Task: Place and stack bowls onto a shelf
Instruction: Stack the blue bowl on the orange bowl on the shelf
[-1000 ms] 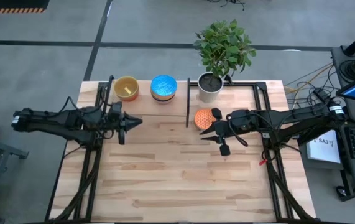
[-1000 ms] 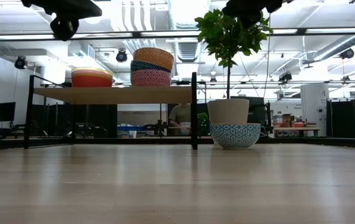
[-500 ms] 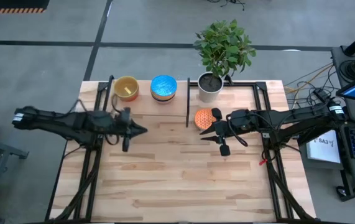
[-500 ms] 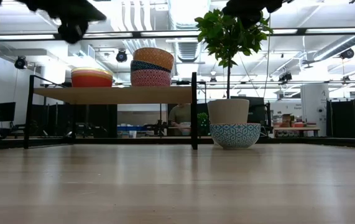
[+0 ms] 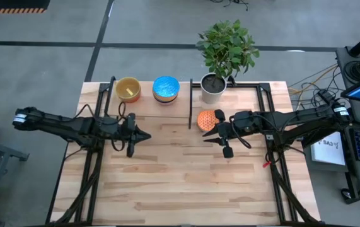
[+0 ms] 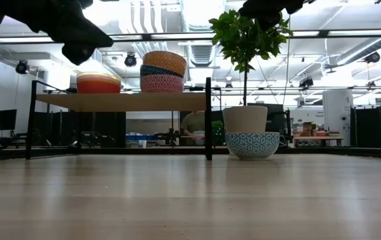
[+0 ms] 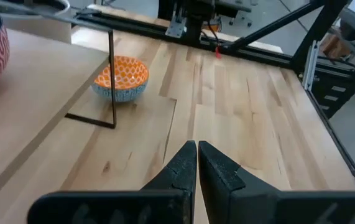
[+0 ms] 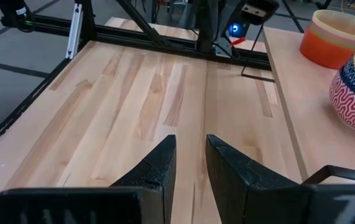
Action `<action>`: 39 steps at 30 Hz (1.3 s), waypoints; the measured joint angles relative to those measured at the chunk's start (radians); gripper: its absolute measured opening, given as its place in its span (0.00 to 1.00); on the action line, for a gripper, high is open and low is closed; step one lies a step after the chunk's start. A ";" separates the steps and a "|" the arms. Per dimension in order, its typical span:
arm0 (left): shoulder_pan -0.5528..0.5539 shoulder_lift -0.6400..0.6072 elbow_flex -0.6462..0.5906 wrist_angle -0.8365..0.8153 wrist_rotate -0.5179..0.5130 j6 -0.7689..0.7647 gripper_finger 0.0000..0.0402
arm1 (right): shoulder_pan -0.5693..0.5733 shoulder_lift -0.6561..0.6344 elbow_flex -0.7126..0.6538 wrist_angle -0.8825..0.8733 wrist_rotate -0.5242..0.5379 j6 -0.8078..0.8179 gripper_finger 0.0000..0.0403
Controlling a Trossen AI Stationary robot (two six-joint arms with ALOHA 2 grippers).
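I see two stacks of bowls [image 6: 162, 72] on the shelf [image 6: 120, 101] along the bench's [image 5: 180, 183] far edge, one patterned orange bowl [image 5: 207, 119] on the bench beside it. Left tool [image 5: 143, 134] clenched, empty; right tool [image 5: 212, 136] slightly parted, empty.

Left gripper [image 5: 143, 135] closed, right gripper [image 5: 214, 139] slightly parted, both empty

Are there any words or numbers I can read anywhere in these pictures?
None can be read for sure.
White paper beside the table, by the right arm: dark marks on it, too small and blurred to read.
Bowls on the shelf: only patterns, no letters.
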 joint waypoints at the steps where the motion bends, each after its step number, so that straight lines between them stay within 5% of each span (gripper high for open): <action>1: 0.000 -0.005 0.000 0.001 0.000 0.005 0.00 | -0.001 0.001 0.000 0.000 0.000 0.001 0.19; 14: 0.001 -0.072 -0.042 -0.003 0.026 0.130 0.00 | -0.042 0.040 0.002 -0.001 0.001 0.054 0.19; 26: 0.001 -0.297 -0.161 0.042 -0.005 0.156 0.00 | -0.055 0.063 0.003 -0.275 0.131 0.422 0.18; 39: 0.000 -0.370 -0.209 0.058 -0.064 0.129 0.00 | -0.180 0.268 0.099 -0.403 0.146 0.261 0.29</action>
